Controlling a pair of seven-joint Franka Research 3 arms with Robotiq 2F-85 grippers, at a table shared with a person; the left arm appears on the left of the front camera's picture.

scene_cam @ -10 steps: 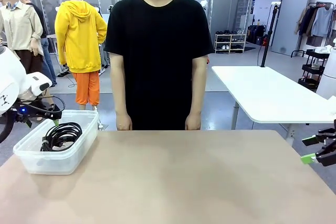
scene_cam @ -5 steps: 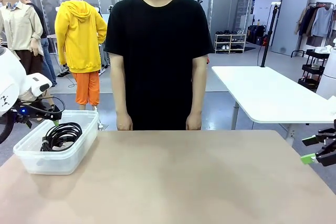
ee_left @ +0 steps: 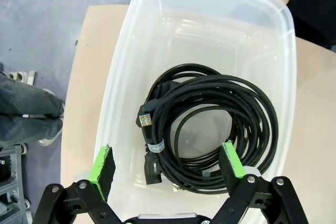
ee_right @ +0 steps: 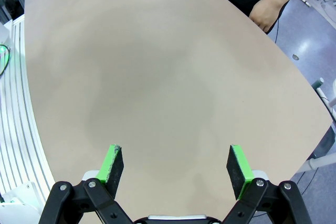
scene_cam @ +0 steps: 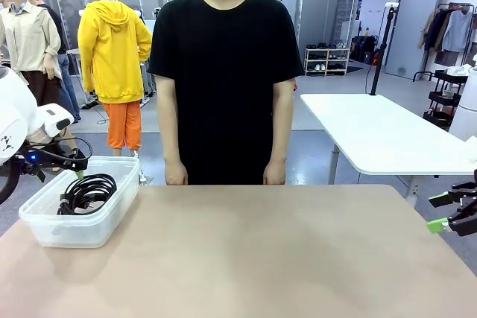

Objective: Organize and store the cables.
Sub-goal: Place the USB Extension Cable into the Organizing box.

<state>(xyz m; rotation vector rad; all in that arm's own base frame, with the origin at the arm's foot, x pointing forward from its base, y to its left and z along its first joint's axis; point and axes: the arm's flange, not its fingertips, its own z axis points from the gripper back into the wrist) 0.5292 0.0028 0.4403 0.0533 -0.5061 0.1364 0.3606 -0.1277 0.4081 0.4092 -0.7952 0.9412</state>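
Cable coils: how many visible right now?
At least 2 cables, overlapping inside the clear bin at the table's left end; more could be tangled underneath.

Left gripper (ee_left: 168, 162): jaws wide apart, holding nothing, near the table's left edge.
Right gripper (ee_right: 172, 167): jaws wide apart, holding nothing, at the table's right edge.

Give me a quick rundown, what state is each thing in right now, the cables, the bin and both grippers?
cables: coiled, lying in the bin
clear plastic bin: lid off, upright at the table's left end
left gripper: jaws open, holding nothing, above the bin
right gripper: jaws open, holding nothing, over the bare table
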